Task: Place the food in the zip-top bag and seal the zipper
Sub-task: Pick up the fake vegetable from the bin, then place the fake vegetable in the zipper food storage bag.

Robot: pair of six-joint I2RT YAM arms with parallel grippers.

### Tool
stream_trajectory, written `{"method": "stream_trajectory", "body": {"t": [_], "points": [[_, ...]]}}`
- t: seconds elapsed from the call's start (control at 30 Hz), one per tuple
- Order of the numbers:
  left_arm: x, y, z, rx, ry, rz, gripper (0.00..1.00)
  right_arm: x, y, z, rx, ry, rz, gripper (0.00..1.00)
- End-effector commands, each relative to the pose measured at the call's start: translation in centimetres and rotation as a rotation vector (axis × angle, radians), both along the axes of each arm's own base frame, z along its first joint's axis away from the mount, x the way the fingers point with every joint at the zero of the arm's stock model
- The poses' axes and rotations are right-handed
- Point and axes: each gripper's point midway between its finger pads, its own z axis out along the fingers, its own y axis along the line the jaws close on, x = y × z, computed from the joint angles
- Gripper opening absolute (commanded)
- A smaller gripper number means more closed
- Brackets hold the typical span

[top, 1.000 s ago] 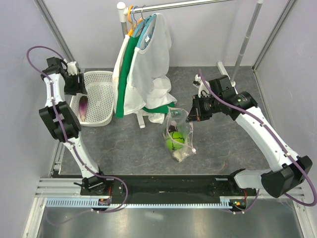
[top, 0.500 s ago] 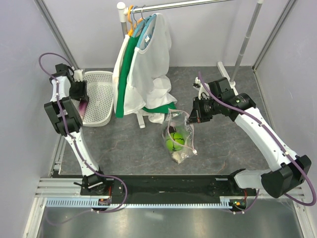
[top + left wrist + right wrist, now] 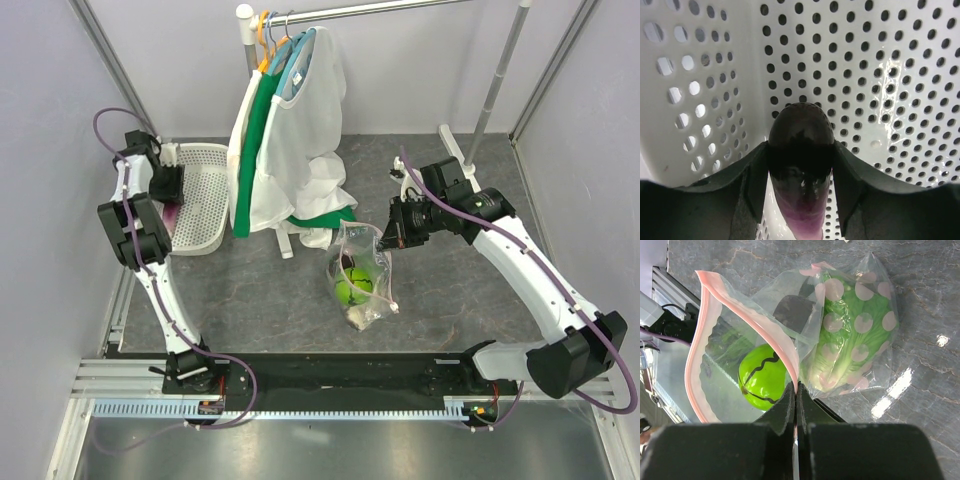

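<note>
Left arm: I find the left jaws clenched on the purple eggplant. Both inner faces press its flanks, and its dark rounded end pokes out past the tips.
Eggplant position: it sits inside the white perforated basket at the far left of the desk, well apart from the bag.
Right arm: the right jaws are clenched, pinching the pink zipper at one spot along the mouth edge.
Bag: the zip-top bag hangs from that pinch. I note its mouth gaping and unsealed, and its lower end resting on the desk near the middle.
Contents: a leafy lettuce head lies inside, with a green round fruit just beside it.
Surroundings: white and green garments hang on a rack just beyond the bag.
</note>
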Motion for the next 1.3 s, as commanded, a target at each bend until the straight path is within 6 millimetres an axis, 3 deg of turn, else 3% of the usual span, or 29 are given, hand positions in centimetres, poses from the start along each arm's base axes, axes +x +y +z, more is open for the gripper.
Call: {"method": "stream_trajectory", "body": {"t": [0.0,0.1,0.13,0.17,0.23,0.27,0.33,0.37,0.47,0.5,0.57,0.6,0.67,0.7,0.77,0.8,0.83,0.87,0.9,0.97,1.0,1.07,1.1,1.27], "points": [[0.1,-0.5,4.9,-0.026,-0.102,-0.034,0.47,0.9,0.0,1.1,0.008,-0.061,0.005,0.00],[-0.4,-3.1,12.7,-0.153,-0.263,-0.036,0.41,0.8,-0.2,1.4,0.002,-0.071,0.008,0.00],[-0.6,-4.8,14.8,-0.233,-0.310,-0.051,0.40,0.7,-0.2,1.4,0.000,-0.070,0.011,0.00],[-1.5,-6.0,19.9,-0.238,-0.413,-0.077,0.39,0.5,-0.3,1.4,-0.001,-0.071,0.012,0.00],[-2.9,-8.7,24.6,-0.339,-0.516,-0.120,0.38,0.4,-0.4,1.3,-0.005,-0.079,0.022,0.00],[-4.0,-9.8,28.9,-0.341,-0.619,-0.153,0.36,0.3,-0.5,1.2,-0.010,-0.082,0.023,0.00],[-6.1,-12.6,32.9,-0.447,-0.693,-0.195,0.34,0.1,-0.7,1.1,-0.018,-0.089,0.034,0.00],[-7.5,-13.8,36.2,-0.459,-0.774,-0.234,0.33,0.0,-0.8,1.1,-0.018,-0.092,0.036,0.00],[-10.7,-18.2,40.5,-0.600,-0.829,-0.334,0.33,-0.3,-0.9,1.3,-0.015,-0.095,0.039,0.00],[-12.4,-21.1,42.6,-0.610,-0.871,-0.421,0.33,-0.5,-0.8,1.4,-0.011,-0.095,0.043,0.00],[-14.4,-24.3,43.8,-0.639,-0.892,-0.501,0.33,-0.7,-0.7,1.7,0.004,-0.091,0.044,0.00],[-15.7,-27.5,44.8,-0.670,-0.913,-0.598,0.33,-0.7,-0.6,1.9,0.011,-0.092,0.046,0.00],[-18.6,-30.7,45.6,-0.705,-0.940,-0.680,0.33,-1.0,-0.3,2.5,0.040,-0.097,0.060,0.00],[-21.0,-34.3,46.1,-0.755,-0.937,-0.796,0.32,-1.2,-0.1,2.6,0.050,-0.096,0.066,0.00],[-23.6,-36.9,47.1,-0.772,-1.013,-0.904,0.32,-1.4,0.3,3.2,0.081,-0.095,0.075,0.00],[-25.4,-39.1,47.2,-0.821,-1.011,-0.973,0.30,-1.5,0.4,3.4,0.093,-0.093,0.080,0.00],[-25.8,-40.1,46.2,-0.861,-0.986,-0.979,0.29,-1.4,0.6,3.7,0.105,-0.093,0.084,0.00],[-26.9,-40.9,47.1,-0.886,-1.039,-1.028,0.27,-1.6,0.9,4.1,0.124,-0.088,0.092,0.00],[-28.1,-42.8,45.7,-0.937,-0.993,-1.080,0.26,-1.6,0.9,4.2,0.129,-0.088,0.092,0.00],[-29.6,-44.8,44.9,-0.943,-1.008,-1.164,0.25,-1.5,1.1,4.5,0.136,-0.093,0.095,0.00],[-31.4,-46.7,43.5,-0.966,-0.972,-1.231,0.25,-1.5,1.1,4.5,0.136,-0.091,0.094,0.00],[-32.1,-48.5,42.6,-0.924,-1.025,-1.310,0.25,-1.6,1.1,4.4,0.138,-0.086,0.097,0.00],[-33.5,-49.9,41.6,-0.940,-1.008,-1.356,0.25,-1.7,1.1,4.4,0.139,-0.085,0.100,0.00],[-35.1,-53.3,41.1,-0.926,-1.128,-1.502,0.23,-2.2,1.1,3.9,0.143,-0.064,0.110,0.00]]}}
